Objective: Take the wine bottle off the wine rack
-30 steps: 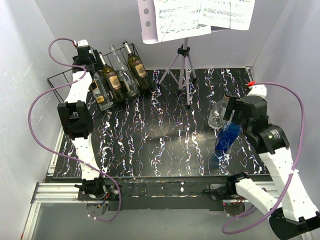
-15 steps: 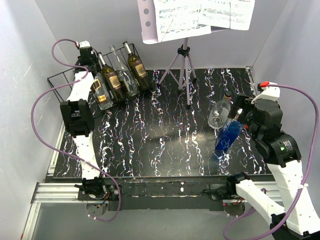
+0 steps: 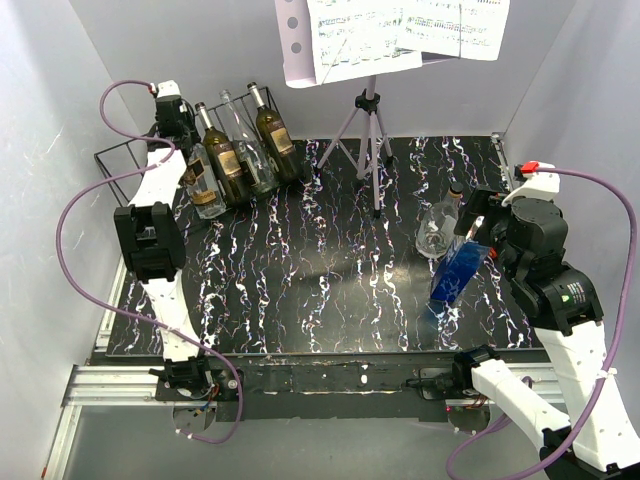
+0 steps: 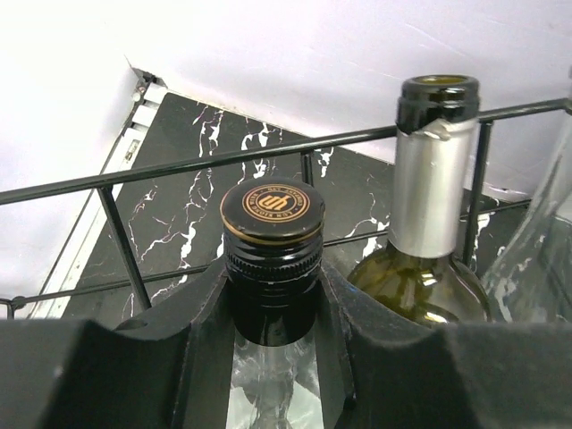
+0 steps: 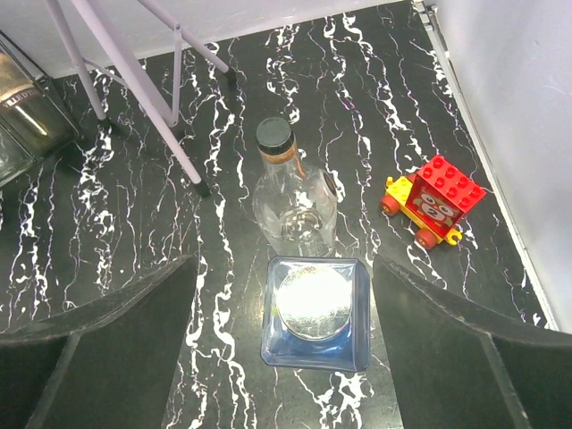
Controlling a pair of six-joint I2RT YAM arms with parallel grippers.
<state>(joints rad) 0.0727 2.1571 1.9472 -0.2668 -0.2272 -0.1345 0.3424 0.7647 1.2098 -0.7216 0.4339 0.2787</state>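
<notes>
Left gripper [image 4: 273, 308] snug on wine bottle [image 4: 272, 237] neck per wrist view; right gripper [image 5: 284, 273] agape.

A gold round emblem is stamped on the black screw cap [image 4: 272, 209] of the clear bottle [image 4: 266, 386]. A monogram is set at its middle and fine lettering runs round its ring, but neither can be read with certainty. Staves of notes are printed on the sheet music [image 3: 400, 30], but no words can be made out. The paper labels on the dark bottles [image 3: 229, 160] are too small to be read. A cartoon face is printed on the red toy brick [image 5: 444, 185].
</notes>
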